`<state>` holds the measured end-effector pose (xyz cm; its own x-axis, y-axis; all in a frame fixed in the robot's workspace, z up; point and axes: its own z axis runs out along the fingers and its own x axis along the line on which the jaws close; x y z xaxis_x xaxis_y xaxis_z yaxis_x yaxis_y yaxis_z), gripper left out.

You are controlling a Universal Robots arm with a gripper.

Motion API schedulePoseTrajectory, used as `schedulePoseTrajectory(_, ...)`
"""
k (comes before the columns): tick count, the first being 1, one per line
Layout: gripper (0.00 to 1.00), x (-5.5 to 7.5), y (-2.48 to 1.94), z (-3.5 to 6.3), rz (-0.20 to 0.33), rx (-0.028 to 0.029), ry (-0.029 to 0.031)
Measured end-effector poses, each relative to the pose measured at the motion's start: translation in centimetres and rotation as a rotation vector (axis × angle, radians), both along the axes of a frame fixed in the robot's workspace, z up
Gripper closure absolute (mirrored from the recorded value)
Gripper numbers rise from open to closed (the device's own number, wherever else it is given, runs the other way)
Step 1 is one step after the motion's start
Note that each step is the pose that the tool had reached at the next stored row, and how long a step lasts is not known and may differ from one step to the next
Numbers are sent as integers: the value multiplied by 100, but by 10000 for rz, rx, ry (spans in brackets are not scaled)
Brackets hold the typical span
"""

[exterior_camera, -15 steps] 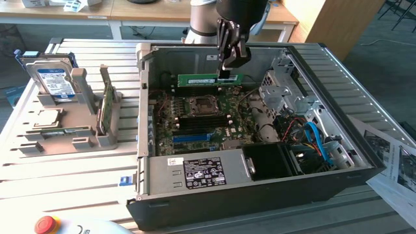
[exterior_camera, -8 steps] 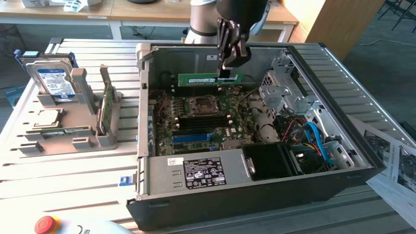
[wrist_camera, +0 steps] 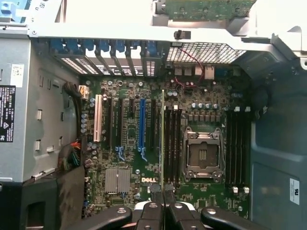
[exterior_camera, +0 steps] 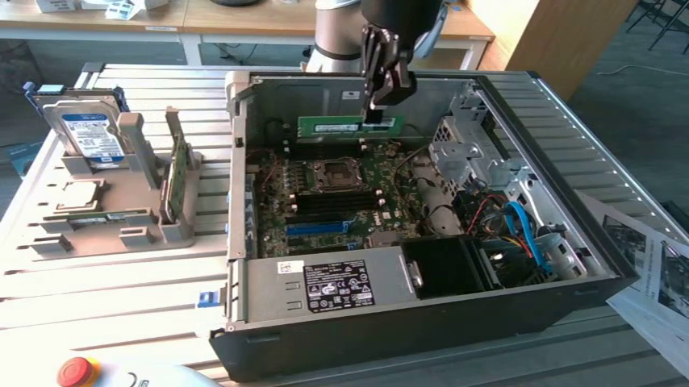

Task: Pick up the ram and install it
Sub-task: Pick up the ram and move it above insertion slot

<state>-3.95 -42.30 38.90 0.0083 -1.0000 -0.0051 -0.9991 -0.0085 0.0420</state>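
the tool (exterior_camera: 376, 119) hangs from the arm into the open computer case (exterior_camera: 603, 266), clamped on the ram (exterior_camera: 347, 125). in the exterior view the ram is a narrow green stick held on its long edge, lying level, toward twelve o'clock of the case's inside, near the far wall. it sits above the motherboard (exterior_camera: 323, 201), just past the cpu socket (exterior_camera: 336, 172). the fingers grip it near the end that points to three o'clock, and most of its length sticks out toward nine o'clock.

in the wrist view the tool (wrist_camera: 163, 194) has its jaws pressed together on the ram (wrist_camera: 163, 139), which shows edge-on as a thin pale line. that line runs alongside the black memory slots (wrist_camera: 172, 143), between the cpu socket (wrist_camera: 201, 153) and the blue slot (wrist_camera: 141, 122). whether the ram touches a slot cannot be told.

the power supply (exterior_camera: 328, 286) fills the case at six o'clock, and a blue cable (exterior_camera: 522, 226) loops at four o'clock. out on the table (exterior_camera: 97, 282), at nine o'clock from the case, a grey rack (exterior_camera: 119, 218) holds a hard drive (exterior_camera: 92, 133) upright and a broader green card (exterior_camera: 176, 173) on edge. a red button (exterior_camera: 76, 371) sits at seven o'clock.
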Motion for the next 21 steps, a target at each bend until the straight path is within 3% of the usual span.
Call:
schedulePoseTrajectory(14,88,65,214,-7,1,0,0)
schedulePoseTrajectory(21,88,82,282,-9,2,0,0)
